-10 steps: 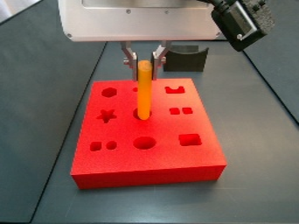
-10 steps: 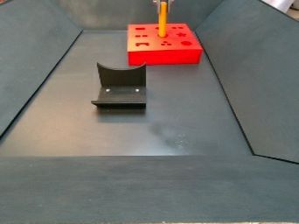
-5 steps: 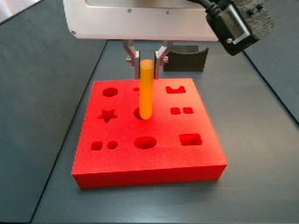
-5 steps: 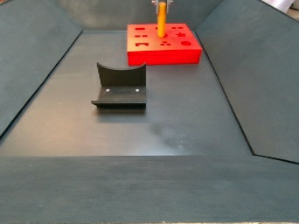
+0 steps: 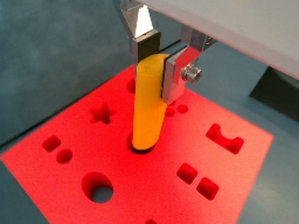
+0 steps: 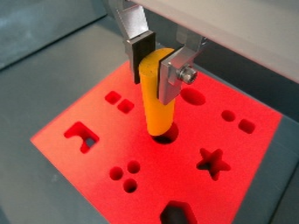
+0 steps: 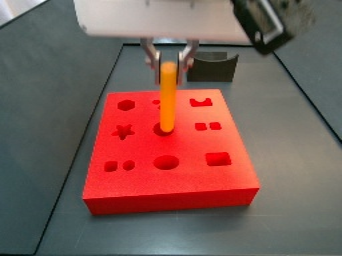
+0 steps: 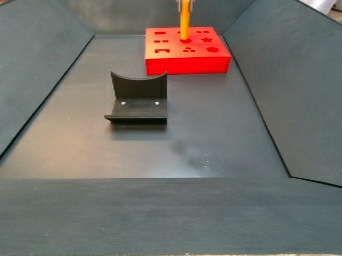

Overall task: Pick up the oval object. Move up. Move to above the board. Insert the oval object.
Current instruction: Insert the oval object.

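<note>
Gripper (image 5: pixel 155 54) clamped on upper end of the oval object (image 5: pixel 147 101), silver fingers (image 5: pixel 142 24) pressed to its two sides. Peg upright, lower tip just above a round cut-out near the centre of the board (image 5: pixel 70 179). Star cut-out (image 5: pixel 100 112) off to one side of the peg, notched cut-out (image 5: pixel 225 137) to the other.

Same grip in a wrist view: gripper (image 6: pixel 156 59) closed on oval object (image 6: pixel 159 101), tip just above a dark hole in the board (image 6: pixel 82 109). Star cut-out (image 6: pixel 212 160) near the peg, apart from it.

Side view: gripper (image 7: pixel 167 55) above the board's (image 7: pixel 167 195) back half, oval object (image 7: pixel 166 98) hanging vertical, tip just above the centre hole of the middle row. Fixture (image 7: pixel 213 68) behind the board, just past its far edge, not touching the peg.

Side view from far end: board (image 8: pixel 187 62) at the far end of the dark floor, oval object (image 8: pixel 183 20) held just above its top. Gripper mostly out of frame here. Dark grey notched block (image 8: pixel 136 99) mid-floor, well apart from the board.
</note>
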### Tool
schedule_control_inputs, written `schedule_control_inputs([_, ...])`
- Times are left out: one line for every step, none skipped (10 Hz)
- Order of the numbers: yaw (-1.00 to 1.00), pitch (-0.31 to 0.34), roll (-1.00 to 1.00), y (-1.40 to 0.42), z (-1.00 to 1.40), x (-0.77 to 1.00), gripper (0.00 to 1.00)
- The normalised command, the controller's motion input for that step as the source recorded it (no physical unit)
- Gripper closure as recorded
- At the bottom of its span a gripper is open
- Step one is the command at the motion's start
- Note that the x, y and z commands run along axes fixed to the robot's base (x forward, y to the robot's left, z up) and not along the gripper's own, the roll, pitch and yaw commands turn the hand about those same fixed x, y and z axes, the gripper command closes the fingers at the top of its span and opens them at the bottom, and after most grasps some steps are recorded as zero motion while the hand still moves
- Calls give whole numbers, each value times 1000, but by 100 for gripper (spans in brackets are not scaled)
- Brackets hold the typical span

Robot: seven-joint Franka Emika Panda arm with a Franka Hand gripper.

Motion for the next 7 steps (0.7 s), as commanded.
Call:
schedule_control_inputs([-177,27,54,0,163,6,100])
schedule_control_inputs([-131,0,104,-20,0,0,100])
schedule_control_inputs([-117,0,113,-26,0,0,100])
schedule_control_inputs([-69,0,96,-31,0,0,100])
schedule_control_inputs([0,3,73,-26,0,0,100])
schedule_control_inputs([0,0,109,0,-6,9,100])
schedule_control_inputs([9,0,177,-23,-109,0,100])
